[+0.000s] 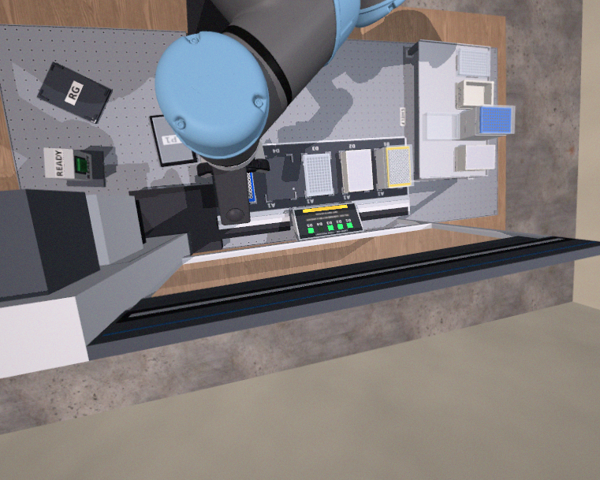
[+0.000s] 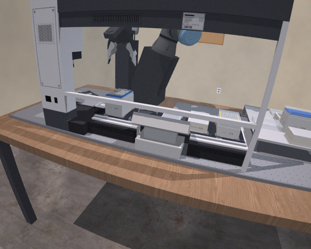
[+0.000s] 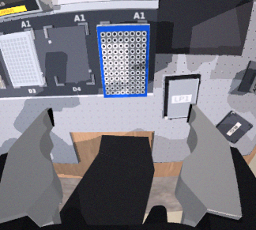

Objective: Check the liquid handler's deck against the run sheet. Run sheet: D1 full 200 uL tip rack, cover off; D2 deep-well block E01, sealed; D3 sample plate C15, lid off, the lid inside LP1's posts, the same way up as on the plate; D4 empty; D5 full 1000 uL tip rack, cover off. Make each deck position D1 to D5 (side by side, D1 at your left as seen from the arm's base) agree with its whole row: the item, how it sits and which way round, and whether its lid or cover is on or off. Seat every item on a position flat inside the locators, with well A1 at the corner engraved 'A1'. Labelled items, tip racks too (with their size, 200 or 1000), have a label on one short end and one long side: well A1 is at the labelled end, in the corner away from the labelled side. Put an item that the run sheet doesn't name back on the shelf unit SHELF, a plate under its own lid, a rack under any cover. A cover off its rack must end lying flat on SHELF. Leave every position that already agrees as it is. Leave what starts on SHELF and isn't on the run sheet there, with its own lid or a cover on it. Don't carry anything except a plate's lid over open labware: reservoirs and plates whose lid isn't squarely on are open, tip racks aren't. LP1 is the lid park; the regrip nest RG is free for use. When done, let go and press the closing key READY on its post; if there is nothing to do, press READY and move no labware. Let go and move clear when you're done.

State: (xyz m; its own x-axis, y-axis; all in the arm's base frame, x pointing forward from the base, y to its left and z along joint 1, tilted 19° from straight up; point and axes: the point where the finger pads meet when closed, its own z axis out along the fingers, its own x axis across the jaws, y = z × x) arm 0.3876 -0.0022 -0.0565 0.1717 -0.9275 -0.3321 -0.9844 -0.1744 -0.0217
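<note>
Though high above deck, fingers wide, empty.

A wooden bench (image 2: 144, 174) on dark legs carries a grey perforated base plate (image 1: 134, 53) that covers most of its top; on that plate, in the top view, the dark RG nest (image 1: 74, 91) lies askew at about ten o'clock; the READY key post (image 1: 82, 165) stands at nine o'clock; the LP1 lid park (image 3: 181, 99) lies just right of it; the dark deck strip (image 1: 284, 181) runs across the middle; the pale SHELF unit (image 1: 433, 95) stands at three o'clock.
</note>
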